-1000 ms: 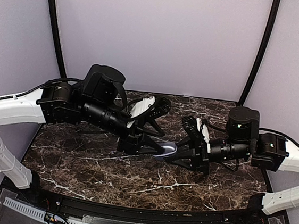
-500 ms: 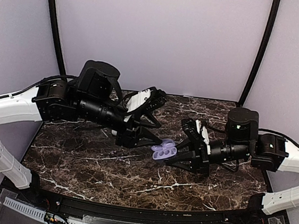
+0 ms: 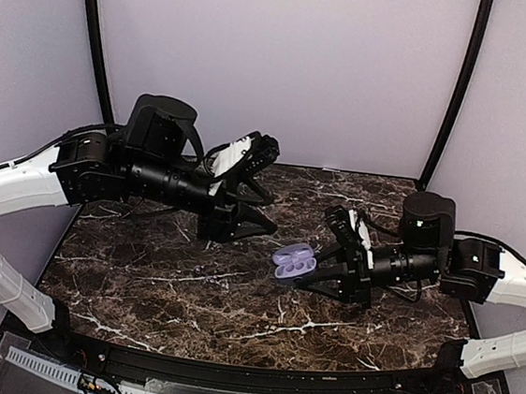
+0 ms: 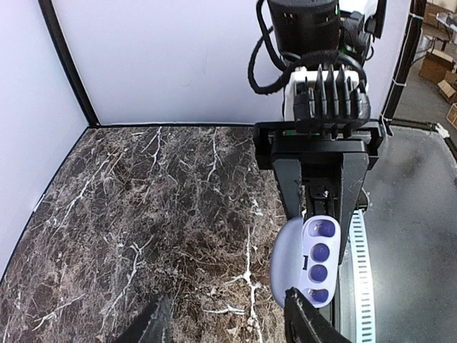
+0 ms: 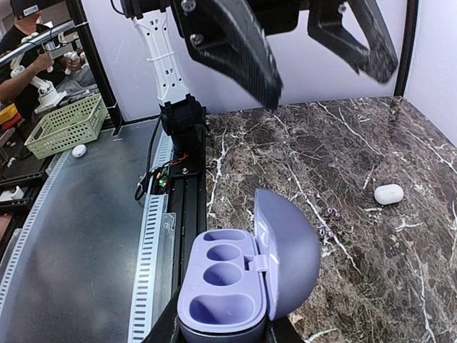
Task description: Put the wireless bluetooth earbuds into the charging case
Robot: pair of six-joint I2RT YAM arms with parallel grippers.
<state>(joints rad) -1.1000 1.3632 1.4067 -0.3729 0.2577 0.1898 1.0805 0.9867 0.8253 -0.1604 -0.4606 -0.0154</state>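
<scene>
right gripper (image 3: 316,273) clamps the open, empty case (image 3: 294,261) | left gripper (image 3: 263,211) half open, holding nothing | case lies right and near of it

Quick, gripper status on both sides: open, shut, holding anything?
Left gripper: open, holding nothing.
Right gripper: shut on the charging case, whose lid is open.
</scene>
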